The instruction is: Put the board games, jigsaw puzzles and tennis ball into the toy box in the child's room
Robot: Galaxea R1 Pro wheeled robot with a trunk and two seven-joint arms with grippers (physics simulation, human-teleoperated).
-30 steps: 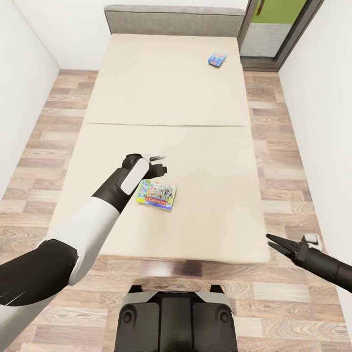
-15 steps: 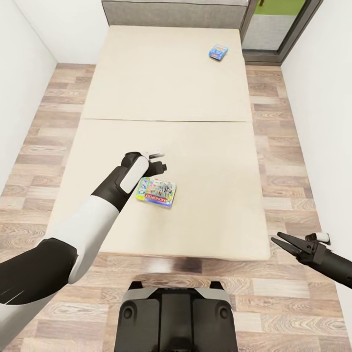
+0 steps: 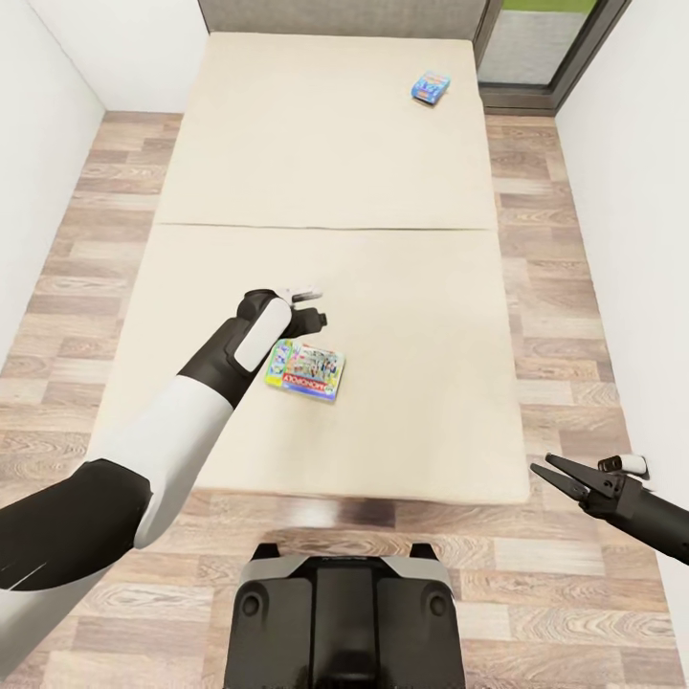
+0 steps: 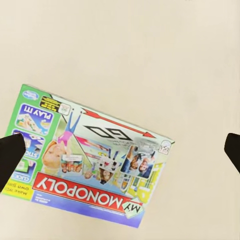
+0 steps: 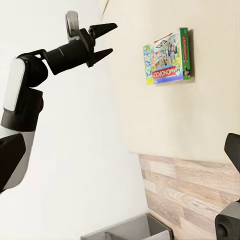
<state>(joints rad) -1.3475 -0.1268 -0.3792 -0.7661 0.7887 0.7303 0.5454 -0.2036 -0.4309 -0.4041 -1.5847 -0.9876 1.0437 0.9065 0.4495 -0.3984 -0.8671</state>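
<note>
A multicoloured Monopoly board game (image 3: 306, 370) lies flat on the near half of the bed (image 3: 411, 287), whose mattress is beige. My left gripper (image 3: 308, 319) hangs just above the box's far edge, apart from it. In the left wrist view the box (image 4: 90, 165) sits between and below the spread dark fingertips (image 4: 11, 154), so this gripper is open and empty. The right wrist view shows the same open left gripper (image 5: 109, 38) off the box (image 5: 167, 62). A small blue board game (image 3: 430, 88) rests near the bed's far right corner. My right gripper (image 3: 558, 473) is open and empty beyond the bed's near right corner.
White walls (image 3: 48, 144) close in on both sides, leaving strips of wood floor (image 3: 574, 316) along the bed. A glazed door (image 3: 536, 48) stands at the far right. My own dark base (image 3: 340, 612) sits at the bed's foot.
The whole picture has shifted, so the bed sits higher in view: the camera moved. My left gripper stays open above the Monopoly box. My right gripper has drifted slightly to the right.
</note>
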